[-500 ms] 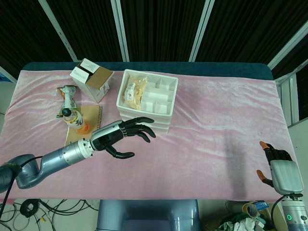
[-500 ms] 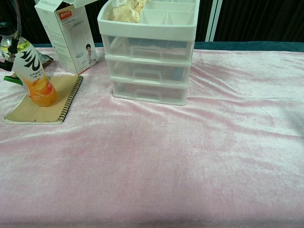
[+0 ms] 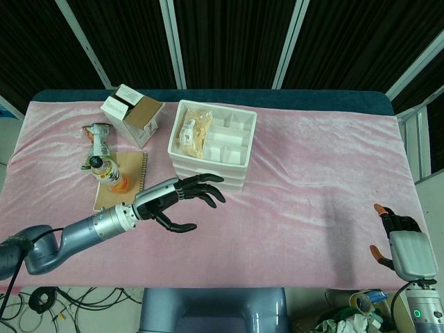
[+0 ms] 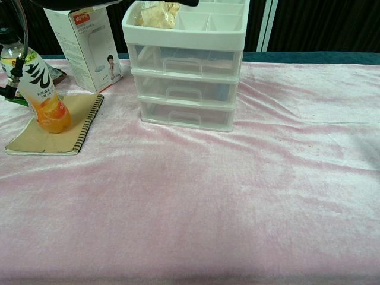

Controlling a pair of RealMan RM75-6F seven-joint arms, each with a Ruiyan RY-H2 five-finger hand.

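Note:
My left hand hovers above the pink cloth, just in front of the white drawer unit, with its fingers spread and nothing in it. Its dark fingers point toward the unit's front. In the chest view only a dark edge of the left hand shows along the top. The drawer unit has three clear drawers, all closed, and a top tray holding a snack bag. My right hand hovers at the table's near right edge, holding nothing, fingers slightly apart.
An orange drink bottle stands on a spiral notebook at the left. Behind them lie a white carton and a snack wrapper. A pink cloth covers the table.
My left hand has pulled back slightly toward the near side and dropped a little; its edge now shows at the top of the chest view. The right hand has not moved.

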